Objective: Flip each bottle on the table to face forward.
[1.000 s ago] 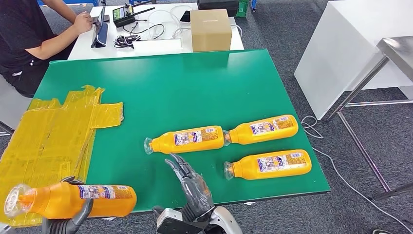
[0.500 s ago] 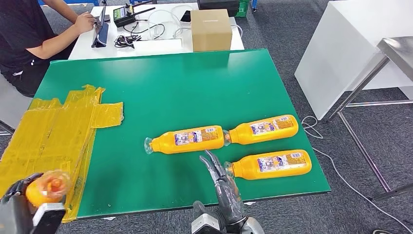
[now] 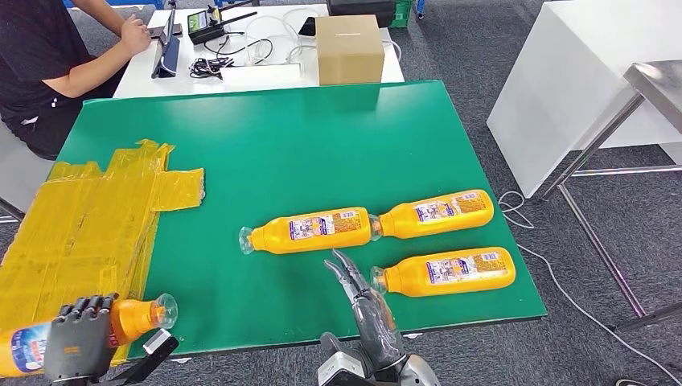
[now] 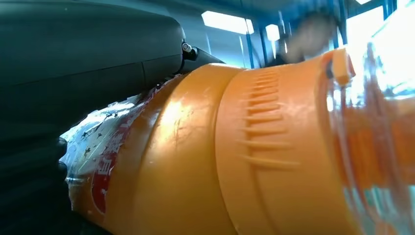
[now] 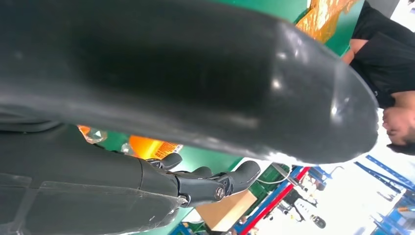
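Observation:
My left hand [image 3: 78, 347] grips an orange bottle [image 3: 133, 319] at the near left corner, above the yellow sheet, its clear cap pointing right. That held bottle [image 4: 235, 156] looms large in the left wrist view. Three more orange bottles lie on the green table [image 3: 306, 137]: one in the middle [image 3: 310, 229], one to its right [image 3: 434, 211], one nearer the front edge [image 3: 446, 272]. All three have caps pointing left. My right hand [image 3: 366, 310] is open, fingers extended, just left of the front bottle's cap. Its fingers [image 5: 210, 183] are spread in the right wrist view.
A crumpled yellow plastic sheet [image 3: 88, 225] covers the table's left side. A cardboard box [image 3: 347, 48] and cables sit on a white table behind. A person in black [image 3: 48, 64] sits at the far left. A white table [image 3: 579, 72] stands to the right.
My left hand has turned the held bottle so its cap now points right instead of left. My right hand moved right toward the front bottle, then held still.

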Action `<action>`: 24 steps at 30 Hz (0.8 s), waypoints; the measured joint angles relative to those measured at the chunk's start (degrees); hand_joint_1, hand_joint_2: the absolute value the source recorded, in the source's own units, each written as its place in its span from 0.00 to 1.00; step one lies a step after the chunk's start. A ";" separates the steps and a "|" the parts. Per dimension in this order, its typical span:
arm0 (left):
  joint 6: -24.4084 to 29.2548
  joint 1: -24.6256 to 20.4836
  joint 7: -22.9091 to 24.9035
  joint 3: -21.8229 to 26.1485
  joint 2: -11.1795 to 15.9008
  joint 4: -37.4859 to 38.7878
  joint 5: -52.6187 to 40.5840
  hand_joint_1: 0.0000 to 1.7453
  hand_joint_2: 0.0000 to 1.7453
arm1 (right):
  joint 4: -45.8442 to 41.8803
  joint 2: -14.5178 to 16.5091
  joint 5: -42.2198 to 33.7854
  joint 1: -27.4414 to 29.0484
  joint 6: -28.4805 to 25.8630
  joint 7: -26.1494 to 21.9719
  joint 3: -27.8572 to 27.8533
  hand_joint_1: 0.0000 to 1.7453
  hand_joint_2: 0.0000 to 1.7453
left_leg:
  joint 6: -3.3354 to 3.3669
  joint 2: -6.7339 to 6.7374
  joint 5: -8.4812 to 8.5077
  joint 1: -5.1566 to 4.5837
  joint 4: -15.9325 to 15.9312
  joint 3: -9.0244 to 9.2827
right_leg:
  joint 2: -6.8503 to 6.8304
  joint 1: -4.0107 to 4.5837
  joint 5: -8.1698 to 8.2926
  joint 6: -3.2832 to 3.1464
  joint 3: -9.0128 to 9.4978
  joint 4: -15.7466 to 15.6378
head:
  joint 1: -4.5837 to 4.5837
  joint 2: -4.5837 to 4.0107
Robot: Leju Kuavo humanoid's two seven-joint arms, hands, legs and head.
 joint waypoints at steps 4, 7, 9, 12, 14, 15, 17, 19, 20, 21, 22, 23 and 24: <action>-2.14 -3.16 1.32 -2.32 1.93 6.57 1.29 1.00 1.00 | 0.01 0.10 0.62 -0.46 1.41 0.03 -0.04 0.00 0.00 | 0.00 -0.14 -0.01 -0.04 -0.03 0.26 | -0.16 -0.03 -0.07 -0.03 0.32 0.00 | -0.01 0.00; -2.38 -4.73 1.45 -3.21 2.85 9.21 1.69 1.00 1.00 | 0.01 0.16 0.67 -0.63 1.70 0.03 -0.10 0.00 0.00 | 0.01 -0.23 -0.09 -0.06 -0.07 0.56 | -0.27 -0.02 -0.20 -0.10 0.52 -0.01 | -0.02 0.00; -2.66 -5.67 1.61 -3.99 3.44 10.98 1.72 1.00 1.00 | 0.01 0.17 0.66 -0.67 2.13 -0.10 -0.25 0.00 0.00 | 0.00 -0.45 -0.38 -0.06 -0.10 0.86 | -0.49 -0.02 -0.47 -0.19 0.61 -0.02 | -0.02 0.00; -2.71 -7.19 1.55 -5.28 4.34 14.06 2.09 0.96 1.00 | 0.01 0.24 0.55 -0.72 3.05 -0.38 -0.54 0.00 0.00 | -0.02 -0.79 -0.63 -0.07 -0.17 1.41 | -0.84 -0.02 -0.78 -0.25 1.12 -0.03 | -0.02 0.00; -1.86 -8.32 1.39 -6.18 4.93 16.37 2.05 0.92 1.00 | 0.01 0.32 0.37 -0.79 3.64 -0.56 -0.72 0.00 0.00 | -0.02 -0.87 -0.64 -0.10 -0.24 1.73 | -1.00 -0.04 -0.83 -0.27 1.46 -0.04 | -0.02 0.00; -1.32 -8.82 1.42 -6.62 5.21 17.43 1.79 0.83 1.00 | 0.02 0.38 0.29 -0.84 3.90 -0.69 -0.80 0.00 0.00 | -0.03 -0.88 -0.65 -0.12 -0.30 1.87 | -1.03 -0.06 -0.84 -0.28 1.59 -0.04 | -0.03 0.00; -0.41 -9.70 1.53 -7.46 5.73 19.35 1.27 0.37 0.50 | 0.05 0.53 0.21 -0.91 4.31 -0.94 -0.95 0.00 0.00 | -0.03 -0.88 -0.70 -0.19 -0.41 2.18 | -1.07 -0.12 -0.89 -0.33 1.86 -0.04 | -0.03 0.00; 0.08 -10.32 1.99 -8.10 6.15 20.81 0.65 0.00 0.00 | 0.09 0.63 0.16 -0.93 4.63 -1.11 -1.03 0.00 0.00 | -0.08 -0.87 -0.97 -0.27 -0.50 2.53 | -1.12 -0.21 -1.00 -0.42 2.17 -0.05 | -0.03 0.00; 0.16 -10.61 2.74 -8.43 6.35 21.45 -0.08 0.00 0.00 | 0.09 0.67 0.15 -0.94 4.78 -1.16 -1.06 0.00 0.00 | -0.11 -0.87 -1.16 -0.30 -0.53 2.71 | -1.17 -0.26 -1.09 -0.45 2.34 -0.06 | -0.03 0.00; 0.19 -10.95 3.94 -8.90 6.61 22.12 -1.16 0.00 0.00 | 0.09 0.70 0.15 -0.96 4.96 -1.21 -1.08 0.00 0.00 | -0.15 -0.86 -1.40 -0.33 -0.54 2.90 | -1.24 -0.30 -1.15 -0.44 2.51 -0.07 | -0.03 0.00; 0.18 -11.34 5.28 -9.57 6.93 22.82 -2.21 0.00 0.00 | 0.08 0.77 0.15 -0.99 5.21 -1.26 -1.10 0.00 0.00 | -0.16 -0.86 -1.62 -0.35 -0.56 3.06 | -1.35 -0.34 -1.23 -0.44 2.68 -0.08 | -0.03 0.00; 0.31 -11.73 6.36 -10.34 7.32 23.53 -2.99 0.00 0.00 | 0.08 0.88 0.16 -1.03 5.44 -1.28 -1.14 0.00 0.00 | -0.21 -0.86 -1.89 -0.38 -0.58 3.11 | -1.47 -0.38 -1.29 -0.46 2.85 -0.09 | -0.03 0.00; 0.68 -12.04 7.04 -11.08 7.74 24.20 -3.36 0.00 0.00 | 0.07 1.03 0.18 -1.09 5.62 -1.32 -1.18 0.00 0.00 | -0.24 -0.84 -2.16 -0.40 -0.60 3.10 | -1.59 -0.41 -1.34 -0.50 2.93 -0.10 | -0.04 0.00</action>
